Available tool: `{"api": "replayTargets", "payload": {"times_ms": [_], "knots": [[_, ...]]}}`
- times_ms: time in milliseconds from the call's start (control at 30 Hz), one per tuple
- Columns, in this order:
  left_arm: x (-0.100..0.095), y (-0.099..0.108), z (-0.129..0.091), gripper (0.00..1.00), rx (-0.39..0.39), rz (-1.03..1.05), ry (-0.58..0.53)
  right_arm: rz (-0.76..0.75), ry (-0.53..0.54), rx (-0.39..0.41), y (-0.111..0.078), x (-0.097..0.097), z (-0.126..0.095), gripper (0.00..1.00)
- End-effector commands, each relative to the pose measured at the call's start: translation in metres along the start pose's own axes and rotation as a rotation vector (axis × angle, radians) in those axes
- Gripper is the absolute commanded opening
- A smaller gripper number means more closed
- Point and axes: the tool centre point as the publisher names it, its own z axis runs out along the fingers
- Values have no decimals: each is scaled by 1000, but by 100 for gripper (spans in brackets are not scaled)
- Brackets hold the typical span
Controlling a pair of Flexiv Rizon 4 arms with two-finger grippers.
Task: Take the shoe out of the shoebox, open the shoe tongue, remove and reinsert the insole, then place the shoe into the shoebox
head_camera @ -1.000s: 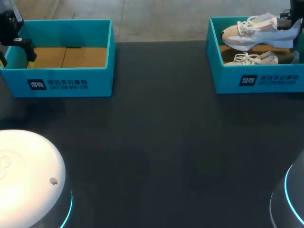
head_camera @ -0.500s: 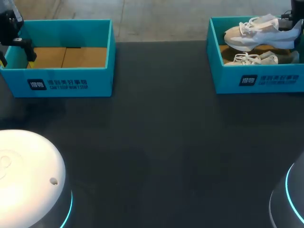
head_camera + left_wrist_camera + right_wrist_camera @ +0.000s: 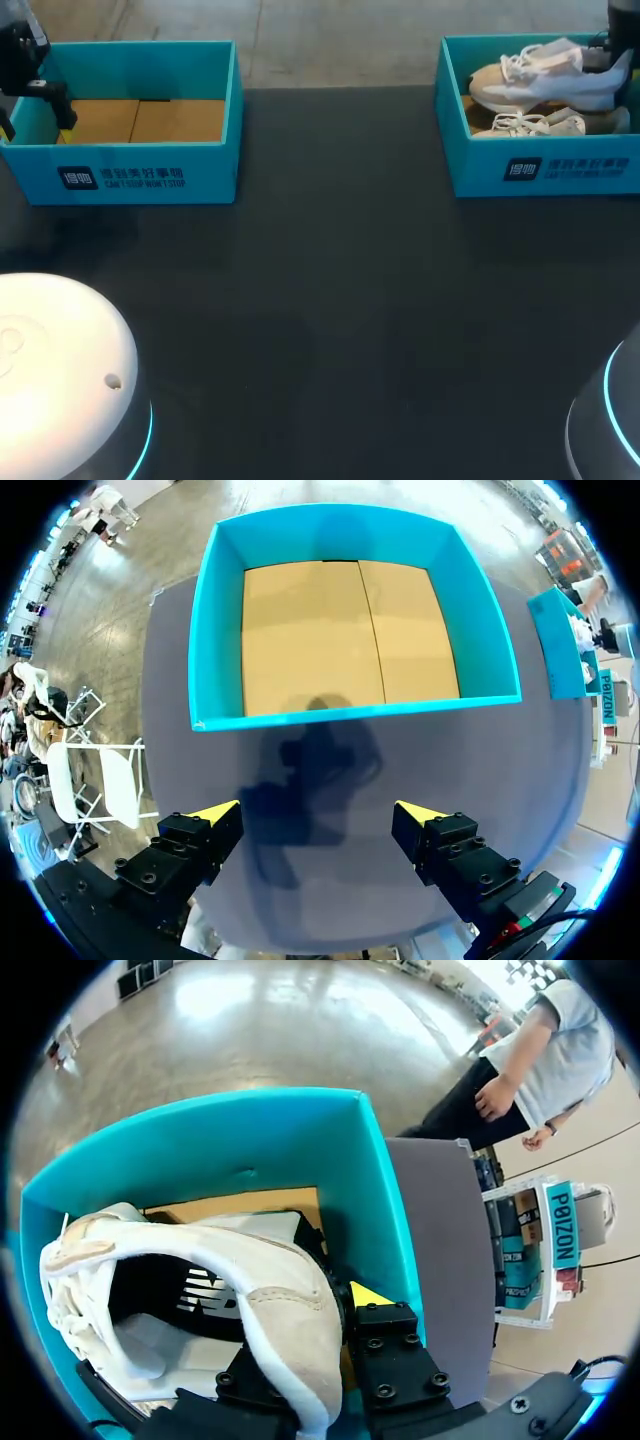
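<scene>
The right gripper [image 3: 325, 1305] is clamped on the heel of a white-and-beige lace-up sneaker [image 3: 545, 80]. 1 yellow-tipped finger presses the outside of the heel wall and the other sits inside the shoe's opening. The sneaker hangs within the outline of a teal cardboard shoebox [image 3: 545, 172] at the far right of the black table [image 3: 340, 300]. It is raised just above a second pale sneaker [image 3: 530, 125] lying on the box's brown floor, with its toe toward the table's middle. Well apart, at the far left, stands a second teal cardboard box [image 3: 150, 178] with only its brown floor showing. The left gripper [image 3: 318, 815] hovers over the table just in front of it, its 2 fingers spread wide and holding nothing.
</scene>
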Motion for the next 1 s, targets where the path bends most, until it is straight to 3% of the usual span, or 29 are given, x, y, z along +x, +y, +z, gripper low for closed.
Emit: {"api": "replayTargets", "payload": {"times_ms": [33,1000], "knots": [[0,1,-1,100,1,0,-2,3,4,-2,-3,1,1,0],[0,1,-1,100,1,0,-2,3,15,27,-12,18,24,0]]}}
